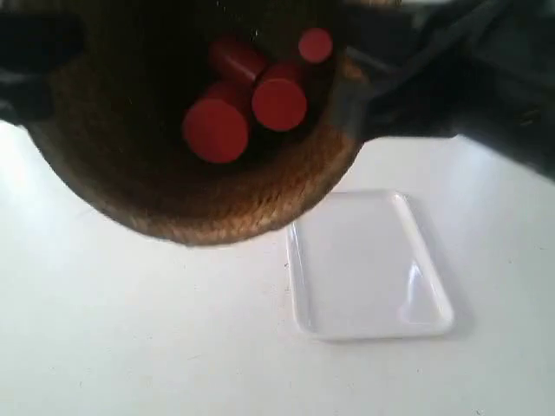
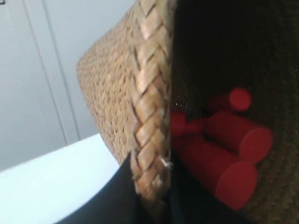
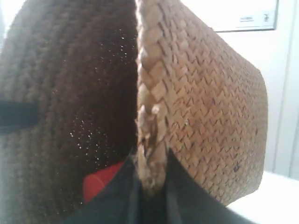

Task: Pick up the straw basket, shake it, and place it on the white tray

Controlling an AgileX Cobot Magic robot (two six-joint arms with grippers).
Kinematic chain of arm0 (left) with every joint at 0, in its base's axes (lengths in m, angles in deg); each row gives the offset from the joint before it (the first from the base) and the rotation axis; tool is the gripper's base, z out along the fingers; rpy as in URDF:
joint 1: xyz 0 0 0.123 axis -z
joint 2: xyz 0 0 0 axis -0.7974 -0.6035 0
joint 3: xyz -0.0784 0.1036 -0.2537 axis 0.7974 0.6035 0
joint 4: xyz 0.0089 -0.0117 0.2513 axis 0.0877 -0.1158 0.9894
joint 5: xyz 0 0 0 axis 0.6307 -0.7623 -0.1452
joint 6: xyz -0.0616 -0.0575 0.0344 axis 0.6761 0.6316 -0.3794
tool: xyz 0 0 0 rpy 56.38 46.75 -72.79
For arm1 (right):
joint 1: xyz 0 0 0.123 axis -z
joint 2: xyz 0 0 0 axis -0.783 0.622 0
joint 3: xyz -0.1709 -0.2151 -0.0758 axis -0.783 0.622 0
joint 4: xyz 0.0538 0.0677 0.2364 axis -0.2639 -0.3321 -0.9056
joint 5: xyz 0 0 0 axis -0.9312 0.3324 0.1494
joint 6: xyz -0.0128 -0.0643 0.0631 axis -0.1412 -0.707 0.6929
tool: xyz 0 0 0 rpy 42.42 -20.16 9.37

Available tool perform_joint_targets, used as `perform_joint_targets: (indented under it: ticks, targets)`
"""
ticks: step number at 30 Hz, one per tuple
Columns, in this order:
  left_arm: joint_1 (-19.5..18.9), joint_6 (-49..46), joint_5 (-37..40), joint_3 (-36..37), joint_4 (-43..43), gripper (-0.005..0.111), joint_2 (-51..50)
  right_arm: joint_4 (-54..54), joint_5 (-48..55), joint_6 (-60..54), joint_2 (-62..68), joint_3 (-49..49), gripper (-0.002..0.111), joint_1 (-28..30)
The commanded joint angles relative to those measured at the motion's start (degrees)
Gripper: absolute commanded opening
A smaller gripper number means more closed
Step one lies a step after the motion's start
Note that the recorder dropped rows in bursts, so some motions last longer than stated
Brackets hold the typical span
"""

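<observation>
The tall brown braided-straw basket (image 1: 173,204) hangs clear of the white counter (image 1: 130,347) with red cylinders (image 1: 279,102) inside, so I'd judge it mid lift-and-shake. The left arm's jaws pinch its rolled rim on one side, the right arm's jaws the opposite side, both clamped narrow. Next it needs lowering level onto the flat glossy white tray (image 1: 368,260) lying nearby.

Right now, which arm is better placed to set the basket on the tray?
Neither alone. The left gripper and right gripper each clamp the rim of the raised basket, so both should probably lower it together onto the tray.
</observation>
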Motion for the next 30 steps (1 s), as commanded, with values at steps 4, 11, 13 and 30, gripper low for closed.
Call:
perform_joint_targets:
  ticks: [4,11,13,30]
  targets:
    - [2.39,-2.83,1.77,-0.30,2.50,0.000,2.13,1.59,2.75,0.22,0.59,-1.53,0.000,-1.70]
    - [3.12,-0.17,8.15,-3.36,5.89,0.000,3.10,1.81,8.38,0.26,-0.22,-5.36,0.000,-1.77]
    - [2.11,0.34,6.79,-1.83,5.89,0.000,0.00,1.81,5.75,-1.15,3.60,-3.75,0.000,-0.04]
    - [2.53,4.02,10.76,-4.26,6.38,0.000,4.50,0.72,14.62,-2.77,-5.43,-5.10,0.000,-1.06]
